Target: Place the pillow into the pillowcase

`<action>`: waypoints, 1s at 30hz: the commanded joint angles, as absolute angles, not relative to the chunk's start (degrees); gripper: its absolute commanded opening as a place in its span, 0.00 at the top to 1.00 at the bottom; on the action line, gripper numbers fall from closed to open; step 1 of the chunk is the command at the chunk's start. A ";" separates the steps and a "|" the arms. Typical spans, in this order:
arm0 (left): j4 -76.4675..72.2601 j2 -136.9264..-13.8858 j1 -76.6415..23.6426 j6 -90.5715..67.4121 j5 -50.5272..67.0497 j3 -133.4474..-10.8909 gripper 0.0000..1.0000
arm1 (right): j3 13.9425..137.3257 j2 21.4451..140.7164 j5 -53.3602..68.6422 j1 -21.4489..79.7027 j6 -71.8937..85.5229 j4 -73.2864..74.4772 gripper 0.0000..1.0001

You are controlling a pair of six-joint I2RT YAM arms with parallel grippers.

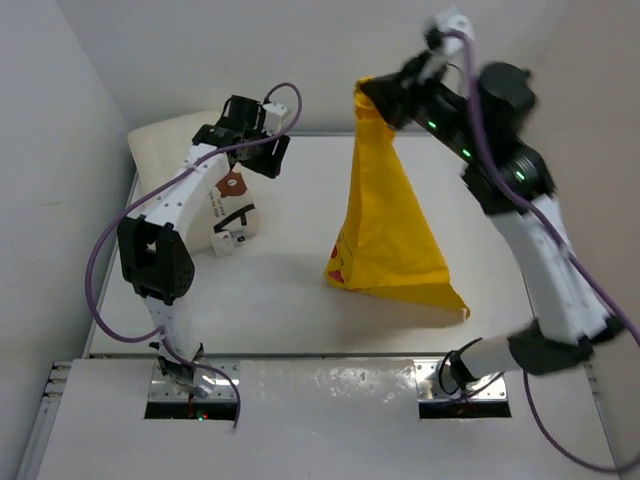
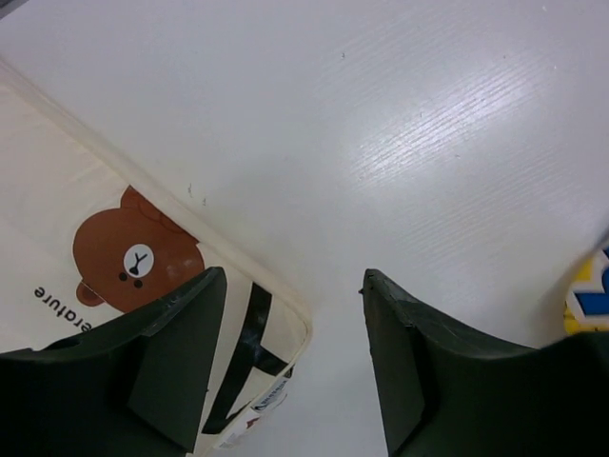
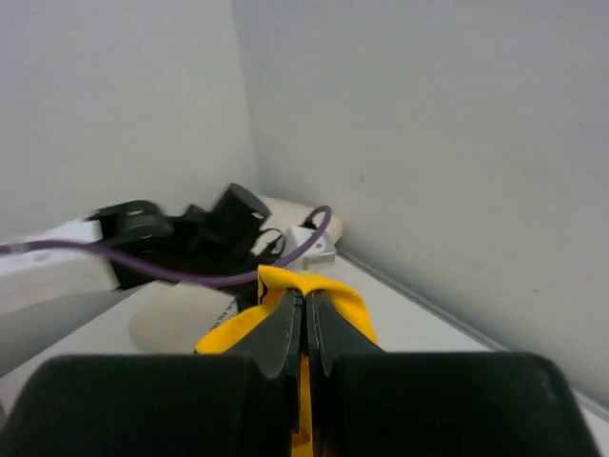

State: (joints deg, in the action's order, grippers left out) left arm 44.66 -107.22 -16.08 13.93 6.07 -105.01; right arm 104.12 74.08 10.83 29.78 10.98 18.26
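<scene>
The fingers [image 3: 278, 335] of the right gripper [image 3: 304, 303] are clamped on a top corner of the pillowcase [image 1: 390, 235], which hangs as a yellow cone down to the table [image 1: 300, 330]. The left gripper [image 2: 290, 281] is partly open and empty, just above the pillow [image 2: 67, 190] at the far left. I think the case needs a second hold to open its mouth, but I cannot tell which edge is the open one.
</scene>
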 commanded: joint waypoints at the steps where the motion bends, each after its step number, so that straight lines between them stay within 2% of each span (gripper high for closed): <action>1: 43.33 -104.50 -15.47 14.33 5.45 -106.88 0.42 | 112.12 92.90 7.74 27.43 9.23 33.37 1.00; 2: 43.33 -104.15 -15.47 14.24 4.67 -106.79 0.41 | 118.85 102.04 7.65 27.16 9.40 38.36 0.96; 3: 43.33 -104.06 -15.47 14.33 4.40 -106.79 0.41 | 125.35 106.57 7.39 26.64 10.80 40.58 0.55; 4: 43.33 -103.98 -15.47 14.24 3.44 -106.70 0.41 | 128.81 111.05 7.21 26.28 11.94 42.95 0.27; 5: 43.33 -103.63 -15.38 14.33 2.99 -106.53 0.39 | 131.89 118.75 7.21 25.93 13.00 47.68 0.09; 6: 43.59 -103.45 -15.38 14.59 2.73 -106.52 0.38 | 134.45 121.61 7.90 25.23 15.62 49.64 0.01; 8: 44.03 -102.92 -15.38 15.11 1.85 -106.09 0.35 | 134.75 123.83 9.91 23.65 19.40 51.24 0.01; 10: 44.30 -102.92 -15.29 15.38 1.67 -105.65 0.34 | 128.10 119.73 10.54 22.59 21.00 47.83 0.01; 12: 43.95 -103.27 -15.21 15.38 1.93 -105.12 0.34 | 107.16 109.55 10.11 21.10 21.71 37.30 0.01; 13: 43.68 -103.62 -15.29 15.47 2.89 -104.77 0.33 | 102.44 103.25 10.11 19.96 21.53 31.00 0.01; 15: 43.51 -104.32 -15.55 15.29 5.61 -104.59 0.33 | 94.09 98.90 10.02 18.90 20.92 27.70 0.03; 16: 43.51 -104.59 -16.17 15.29 6.41 -104.42 0.33 | 92.22 97.31 10.19 17.85 19.70 27.86 0.42; 17: 43.59 -104.85 -16.52 15.29 7.29 -104.50 0.34 | 90.72 95.38 10.11 17.32 19.51 28.38 0.69; 18: 43.51 -105.38 -16.87 15.29 8.51 -104.33 0.35 | 87.83 94.49 9.06 16.71 19.60 29.52 0.87; 19: 43.51 -105.64 -17.48 15.29 8.70 -104.33 0.35 | 86.32 93.87 8.97 16.35 19.60 29.71 0.90; 21: 43.51 -106.08 -18.02 15.29 9.57 -104.06 0.36 | 81.25 92.55 8.27 16.08 19.51 29.97 0.64; 22: 43.33 -106.26 -18.19 14.94 9.75 -103.63 0.36 | 79.65 92.55 7.30 16.35 19.08 30.06 0.57; 23: 43.33 -106.26 -18.28 14.68 10.28 -103.36 0.36 | 77.54 92.81 7.03 16.52 18.90 30.41 0.42; 26: 43.16 -106.52 -18.54 14.07 12.03 -101.87 0.36 | 75.68 95.08 5.28 17.75 18.90 31.64 0.27; 30: 43.07 -106.61 -20.73 14.76 18.70 -98.27 0.37 | 75.50 98.43 3.52 20.12 20.12 31.56 0.15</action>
